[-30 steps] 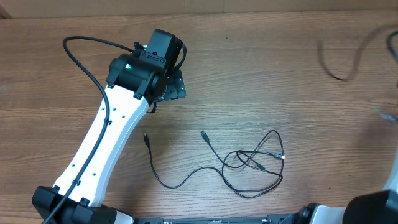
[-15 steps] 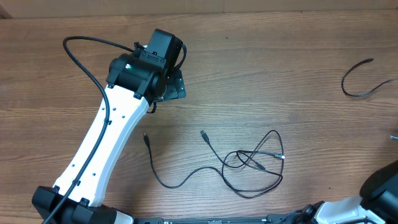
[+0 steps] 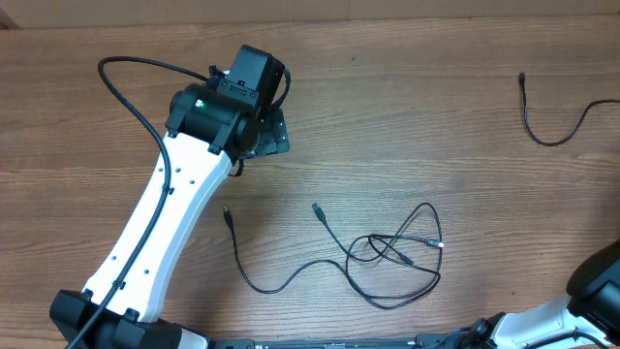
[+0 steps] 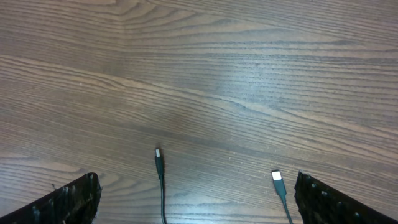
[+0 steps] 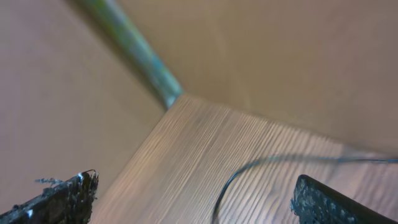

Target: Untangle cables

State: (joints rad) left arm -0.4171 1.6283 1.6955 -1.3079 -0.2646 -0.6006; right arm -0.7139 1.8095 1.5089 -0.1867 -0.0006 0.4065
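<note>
Low in the middle of the overhead view lies the tangle [image 3: 387, 252] of thin black cables on the table [image 3: 407, 116]. It is a knot of loops with one long tail curling off to the left. The left claw [image 4: 197, 183] hangs over the table, up and left of the knot, spread wide and holding nothing. A plug [image 4: 158, 154] and a second plug [image 4: 278, 178] show just in front of it, at the bottom of its own view. The right claw [image 5: 196, 182] is spread wide and empty too, with a blurry cord [image 5: 231, 177] on the wood ahead. Far off in the upper right lies a lone cable [image 3: 552, 143], well apart from the knot. I think the best way is to pinch one cord right behind a plug, lift it a little, and pull slowly away from the knot. Then the loops can slide out and not pull tight. I can read no words or labels anywhere.
</note>
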